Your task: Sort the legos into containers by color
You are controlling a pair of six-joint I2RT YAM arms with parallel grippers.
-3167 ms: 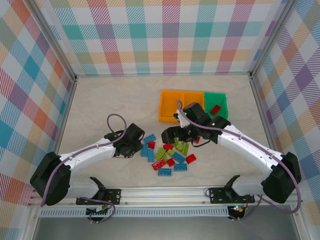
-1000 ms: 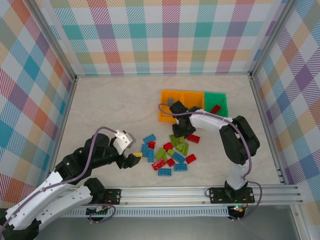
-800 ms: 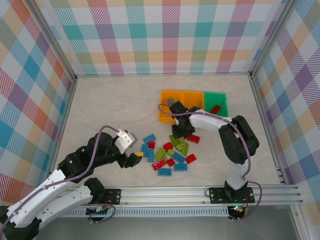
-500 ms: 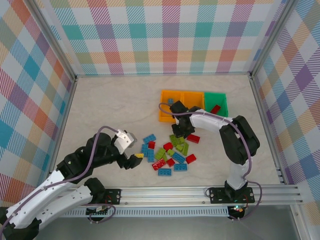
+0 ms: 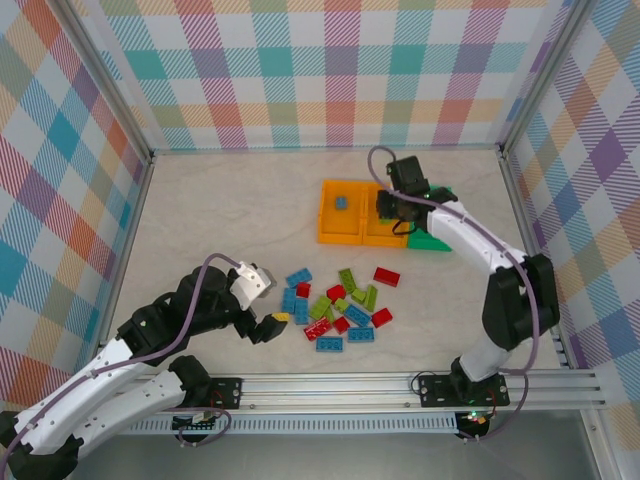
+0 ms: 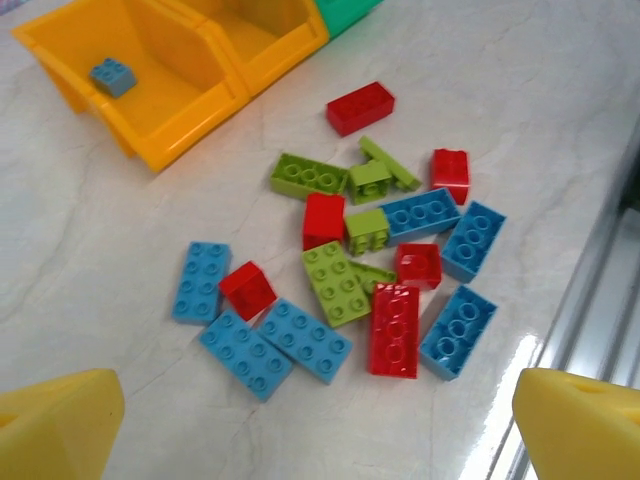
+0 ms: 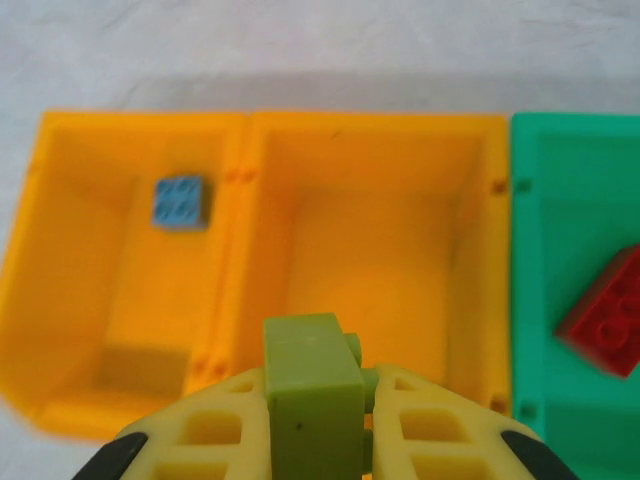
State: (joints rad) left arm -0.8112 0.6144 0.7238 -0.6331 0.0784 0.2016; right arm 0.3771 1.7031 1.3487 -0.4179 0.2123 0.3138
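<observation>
The right claw [image 7: 325, 425] pinches one lime green brick [image 7: 306, 375] between its yellow fingers, and the brick stands up out of the grip. The claw hangs above the three containers, over the near side of the middle orange bin [image 7: 470, 190] and clear of it. On that bin's left stands the left orange bin [image 7: 55, 300], with a single small blue brick [image 7: 181, 201] on its floor. On its right is the green bin [image 7: 545, 250], with a single red brick [image 7: 605, 320] inside. The three bins stand in one row, wall against wall.

The left claw [image 6: 318, 430] is spread wide, its two yellow fingertips [image 6: 55, 425] at the lower corners of its own view, above the desk [image 6: 120, 210]. The loose legos [image 6: 350, 260] lie in a heap ahead of it, between the lines of its fingers. The heap touches neither finger and is well apart from the right claw. Loose on the desk I count six blue bricks, six red ones and about six lime green ones. The green ones overlap, so that last count is unsure. One of the red six, a stray red brick [image 6: 360, 107], lies on its own between the heap and the bins.
</observation>
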